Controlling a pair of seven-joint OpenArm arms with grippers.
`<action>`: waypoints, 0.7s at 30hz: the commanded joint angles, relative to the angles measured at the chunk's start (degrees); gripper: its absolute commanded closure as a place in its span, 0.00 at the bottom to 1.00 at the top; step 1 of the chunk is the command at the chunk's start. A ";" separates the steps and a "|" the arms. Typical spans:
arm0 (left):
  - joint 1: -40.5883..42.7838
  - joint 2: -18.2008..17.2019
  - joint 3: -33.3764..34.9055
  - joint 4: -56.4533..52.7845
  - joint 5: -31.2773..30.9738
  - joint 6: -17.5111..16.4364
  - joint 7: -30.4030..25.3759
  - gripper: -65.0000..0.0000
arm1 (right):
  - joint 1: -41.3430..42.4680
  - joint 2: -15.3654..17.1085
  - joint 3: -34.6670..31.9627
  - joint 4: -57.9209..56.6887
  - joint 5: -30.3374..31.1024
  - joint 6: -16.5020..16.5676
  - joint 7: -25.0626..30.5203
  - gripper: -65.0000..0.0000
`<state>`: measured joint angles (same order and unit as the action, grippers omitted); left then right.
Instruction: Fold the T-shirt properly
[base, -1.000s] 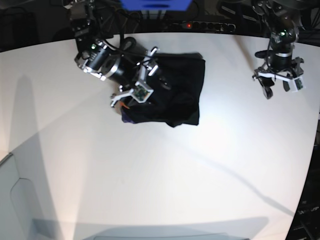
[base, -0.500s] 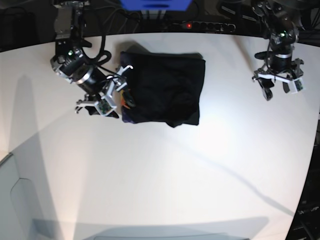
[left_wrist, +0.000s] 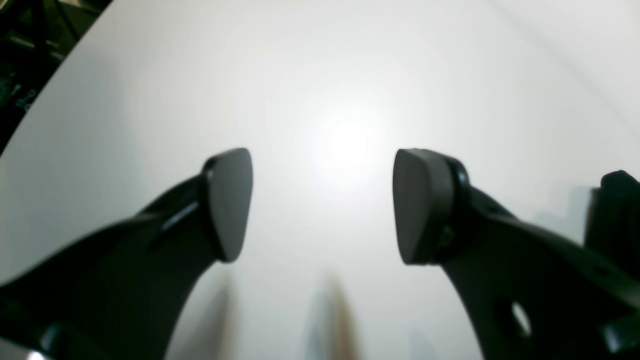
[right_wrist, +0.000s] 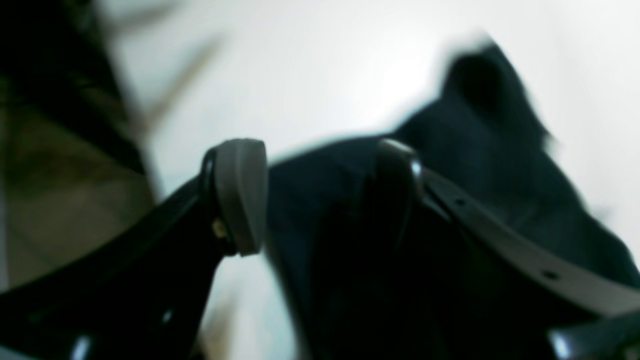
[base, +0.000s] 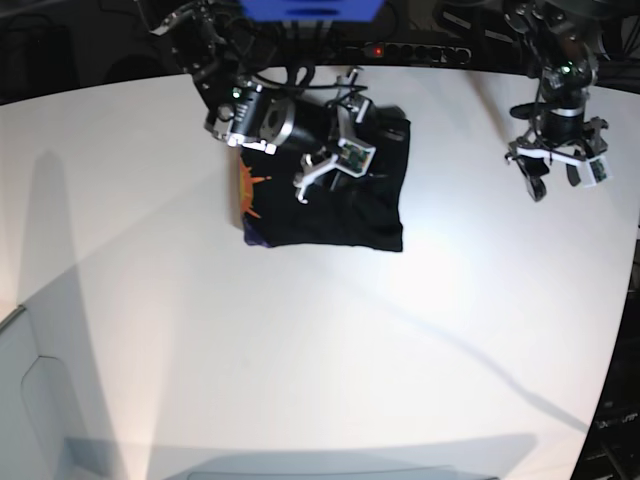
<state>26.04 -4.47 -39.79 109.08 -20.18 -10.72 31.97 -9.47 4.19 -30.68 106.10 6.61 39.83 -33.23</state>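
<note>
Two sets of jaws, both wide and empty. Right gripper (base: 338, 140) hovers over the far half of the large black cloth T-shirt (base: 350, 205), cloth showing between and beyond its grey pads (right_wrist: 240, 195); contact cannot be told. Shirt lies as a compact folded block on the white worktop (base: 300, 350), orange sunburst print (base: 250, 187) exposed at one edge. Left gripper (base: 558, 165) hangs well apart over bare worktop. Right arm clearly nearer; judged best placed for any tidying.

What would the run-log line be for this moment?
T-shirt: folded, orange print showing at one edge | right gripper: open, over shirt | left gripper: open, above bare table
</note>
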 joint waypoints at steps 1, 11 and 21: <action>0.02 -0.94 -0.43 1.21 -0.25 -0.22 -1.33 0.35 | 1.08 -0.19 -0.31 2.07 0.99 0.17 1.63 0.45; 2.66 -0.94 2.38 6.13 -4.74 -0.22 -1.33 0.35 | 0.55 -0.54 9.80 7.61 0.99 0.17 1.63 0.45; 10.57 -0.67 20.41 6.31 -14.50 0.39 -1.86 0.35 | -0.33 -0.45 18.85 7.17 0.99 0.17 1.63 0.45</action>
<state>36.34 -4.69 -18.72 114.17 -34.37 -10.48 31.73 -10.37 3.81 -11.81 112.46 6.46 39.83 -33.17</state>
